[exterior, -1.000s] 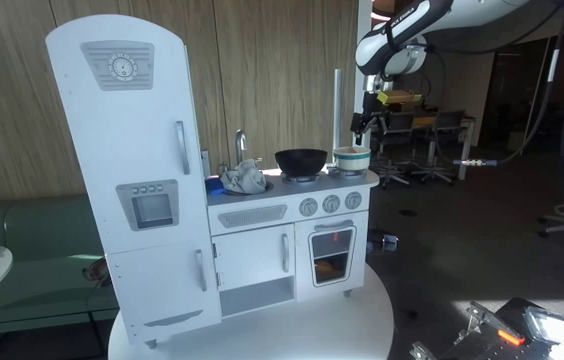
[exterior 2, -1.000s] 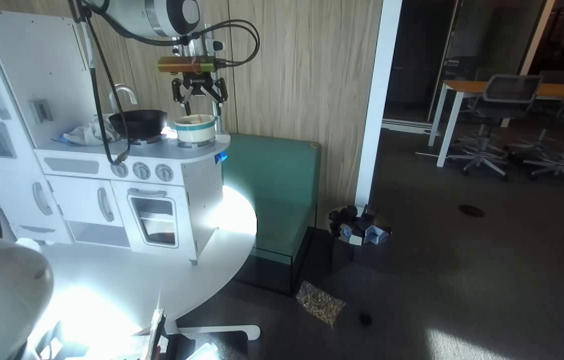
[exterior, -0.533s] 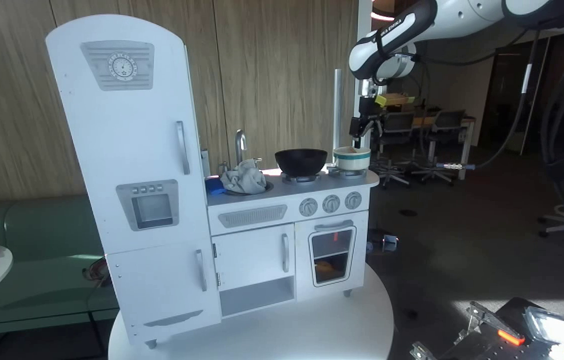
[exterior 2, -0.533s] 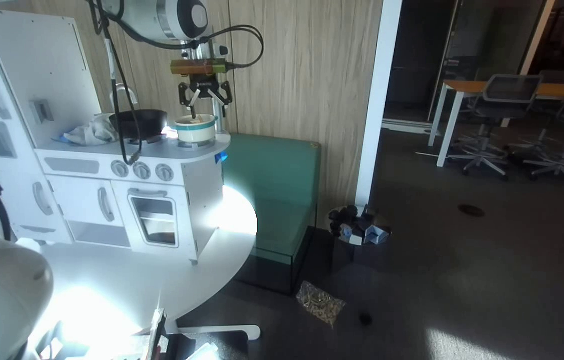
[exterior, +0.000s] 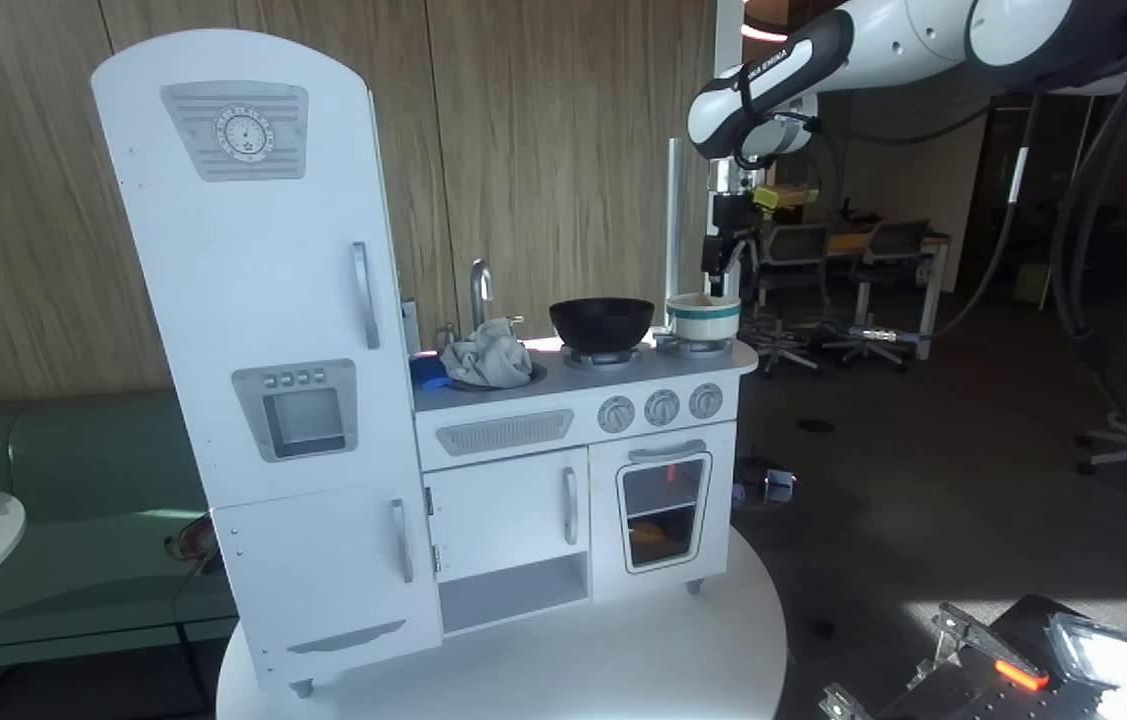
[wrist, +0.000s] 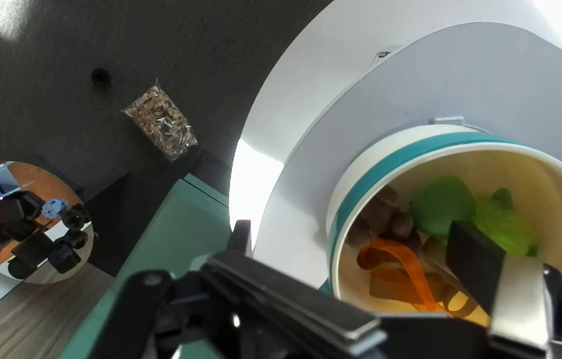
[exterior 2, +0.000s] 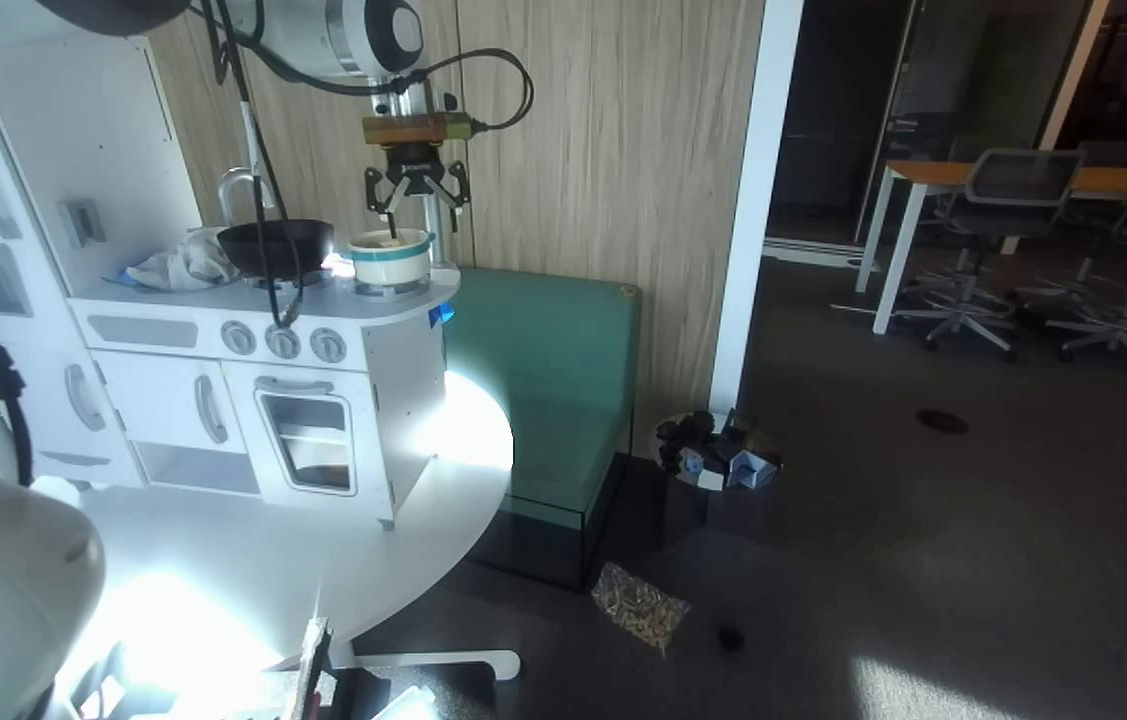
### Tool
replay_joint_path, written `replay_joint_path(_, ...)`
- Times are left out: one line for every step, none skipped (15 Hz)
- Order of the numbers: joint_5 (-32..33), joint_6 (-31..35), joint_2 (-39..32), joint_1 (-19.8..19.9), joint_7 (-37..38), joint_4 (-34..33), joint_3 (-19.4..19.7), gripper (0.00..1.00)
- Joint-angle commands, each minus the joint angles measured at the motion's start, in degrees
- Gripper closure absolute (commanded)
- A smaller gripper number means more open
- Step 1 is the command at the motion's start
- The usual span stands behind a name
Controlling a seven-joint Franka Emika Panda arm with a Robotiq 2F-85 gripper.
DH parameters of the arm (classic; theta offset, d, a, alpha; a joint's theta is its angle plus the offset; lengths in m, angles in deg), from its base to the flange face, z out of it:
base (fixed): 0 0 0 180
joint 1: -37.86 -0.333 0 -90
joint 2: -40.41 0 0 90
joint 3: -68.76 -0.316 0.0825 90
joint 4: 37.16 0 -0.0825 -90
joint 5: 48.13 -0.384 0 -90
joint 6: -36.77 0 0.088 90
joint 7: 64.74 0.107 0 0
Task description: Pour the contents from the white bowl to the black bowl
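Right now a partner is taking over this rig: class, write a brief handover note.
Hand: open, gripping nothing; one finger at the mouth of the white bowl, the other outside.
White bowl: upright on the end burner, green, brown and orange pieces inside.
Black bowl: on the neighbouring burner; its inside isn't visible.
Done: hand in place; nothing lifted yet.
Left: likely grip, lift, pour.

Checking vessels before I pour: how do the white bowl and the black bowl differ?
The white bowl has a teal band; the black bowl shows none. The white bowl's sides are steep, while the black bowl flares upward and looks wider in both exterior views. Both sit upright on toy burners.
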Motion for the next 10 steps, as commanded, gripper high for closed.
replay_joint_path(1.1, -3.9, -2.7, 1.1, -4.7, -6.3, -1.1, 0.0)
replay_joint_path(1.1, -4.4, -3.2, 1.2, -5.6, -7.0, -1.2, 0.0)
replay_joint_path(0.9, -4.7, -3.8, 1.3, -6.3, -7.7, -1.3, 0.0)
replay_joint_path(0.9, -5.0, -4.3, 1.4, -7.0, -8.2, -1.4, 0.0)
replay_joint_path(0.9, -5.1, -4.7, 1.5, -7.6, -8.5, -1.4, 0.0)
replay_joint_path(0.7, -5.1, -5.2, 1.6, -8.1, -8.8, -1.5, 0.0)
replay_joint_path(0.9, -5.1, -5.7, 1.6, -8.3, -9.1, -1.5, 0.0)
replay_joint_path(1.1, -5.2, -6.3, 1.6, -8.5, -9.5, -1.5, 0.0)
replay_joint_path(1.2, -5.2, -6.7, 1.6, -8.5, -9.8, -1.5, 0.0)
replay_joint_path(1.1, -5.3, -7.0, 1.7, -8.7, -10.0, -1.6, 0.0)
